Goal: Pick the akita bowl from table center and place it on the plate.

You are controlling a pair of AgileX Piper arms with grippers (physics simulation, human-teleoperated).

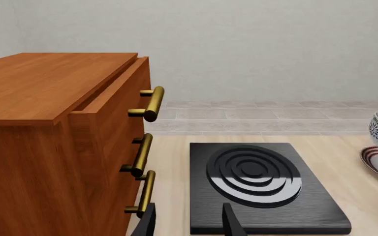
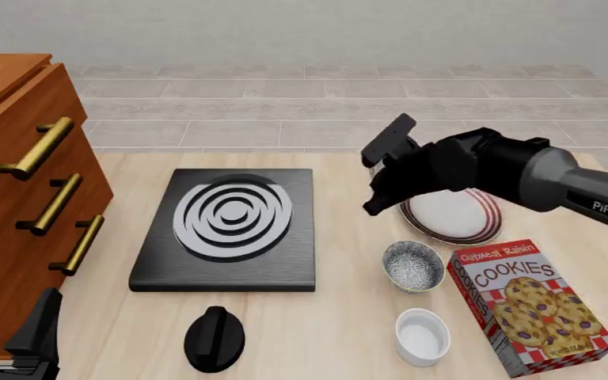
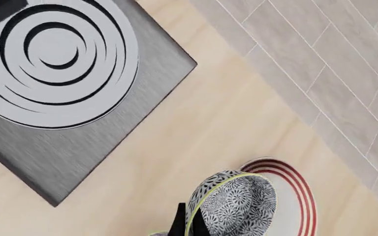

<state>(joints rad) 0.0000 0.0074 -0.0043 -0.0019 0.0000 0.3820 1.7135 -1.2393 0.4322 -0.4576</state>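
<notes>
- The right hand (image 3: 187, 223) has its fingers pinched on the rim of the akita bowl (image 3: 232, 201). The bowl is tipped on its side up in the air, partly over the near edge of the plate (image 3: 300, 201).
- From the front, the right arm hides the held bowl, and all you get is the plate (image 2: 454, 215) peeking out under it on the tabletop (image 2: 336, 332).
- A second speckled bowl (image 2: 413, 265) sits just in front of the plate, with a plain white cup (image 2: 423, 336) nearer still and a cookie box (image 2: 526, 305) lying beside them.
- The left hand (image 1: 187, 221) hangs low at the near left by the wooden drawer cabinet (image 1: 51, 147). Its fingers stand apart with nothing between them.
- The black hot plate (image 2: 228, 226) with its ring burner is mid-table, and a black knob (image 2: 214, 339) lies in front of it.
</notes>
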